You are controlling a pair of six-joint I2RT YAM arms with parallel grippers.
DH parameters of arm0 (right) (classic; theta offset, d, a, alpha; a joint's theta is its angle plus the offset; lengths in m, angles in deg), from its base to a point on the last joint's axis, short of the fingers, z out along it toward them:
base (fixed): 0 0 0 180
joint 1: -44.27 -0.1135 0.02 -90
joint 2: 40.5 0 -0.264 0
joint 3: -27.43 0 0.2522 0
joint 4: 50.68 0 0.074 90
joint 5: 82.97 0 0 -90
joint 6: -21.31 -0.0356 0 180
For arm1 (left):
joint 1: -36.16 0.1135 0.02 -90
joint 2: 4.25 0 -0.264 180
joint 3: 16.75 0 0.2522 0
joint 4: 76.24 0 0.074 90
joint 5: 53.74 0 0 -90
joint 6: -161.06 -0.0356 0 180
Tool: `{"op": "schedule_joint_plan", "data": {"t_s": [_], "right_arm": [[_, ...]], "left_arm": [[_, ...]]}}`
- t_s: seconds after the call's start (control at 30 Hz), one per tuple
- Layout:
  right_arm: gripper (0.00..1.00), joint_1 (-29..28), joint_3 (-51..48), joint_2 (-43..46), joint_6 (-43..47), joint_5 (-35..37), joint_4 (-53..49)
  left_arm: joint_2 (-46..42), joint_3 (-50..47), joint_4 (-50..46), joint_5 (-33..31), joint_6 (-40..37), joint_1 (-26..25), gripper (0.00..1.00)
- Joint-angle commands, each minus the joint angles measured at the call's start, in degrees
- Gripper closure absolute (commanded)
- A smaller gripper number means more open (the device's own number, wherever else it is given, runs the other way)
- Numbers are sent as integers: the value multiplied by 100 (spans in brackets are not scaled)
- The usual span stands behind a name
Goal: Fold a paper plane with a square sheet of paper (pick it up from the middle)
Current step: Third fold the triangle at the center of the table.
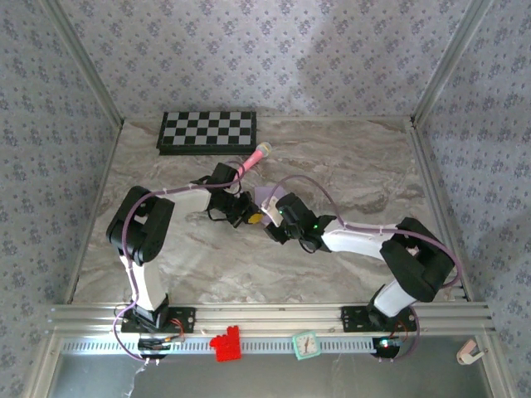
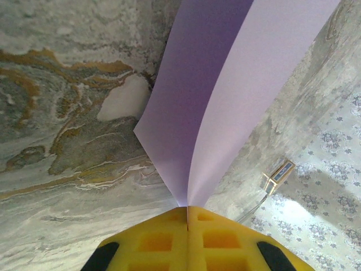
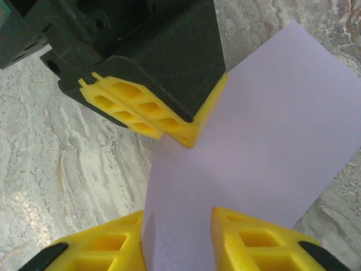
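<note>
Risk of a misplaced crease is the main concern at this step: the square sheet of paper (image 3: 254, 141) bows in a curve between the two tools, and if the right gripper (image 3: 177, 217) clamps across that curve, the fold would likely set off the intended line. A second hazard is tearing or pull-out, which would follow if either arm moved away while both were clamped. A third is contact between the tools themselves, because they sit nearly tip to tip. The left gripper (image 2: 187, 210) is clenched on the sheet, its yellow fingers pressed together on one edge, with the paper rising away from them as two lavender faces that meet at a soft bend. The right gripper is not clamped: its jaws stand apart, one on each side of the sheet, with the paper passing through the gap between them. In the right wrist view the left tool's tips bear on the sheet just beyond that gap. The sheet is held off the worktop (image 1: 348, 166) near its centre, well apart from the checkered board (image 1: 207, 131) at the far edge.
</note>
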Motion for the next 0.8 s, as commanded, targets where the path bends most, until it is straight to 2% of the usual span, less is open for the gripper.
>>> {"op": "schedule_joint_plan", "data": {"t_s": [0.0, 0.13, 0.4, 0.53, 0.63, 0.77], "right_arm": [[68, -46, 134, -83, 66, -11, 4], [69, -59, 198, -148, 64, -30, -15], [84, -59, 243, -157, 94, -262, -75], [91, -53, 257, -152, 101, -524, -199], [95, -3, 218, -147, 53, -837, -229], [97, 125, 179, -182, -153, -1555, -195]], "left_arm": [[-22, 96, -116, 131, -3, 22, 100], [-35, 91, -121, 129, -3, 17, 100], [-121, 112, -293, -8, -92, 14, 98], [-272, 114, -630, -258, -275, 88, 88], [-519, 44, -873, -517, -446, 326, 79], [-908, -49, -873, -636, -587, 650, 66]]}}
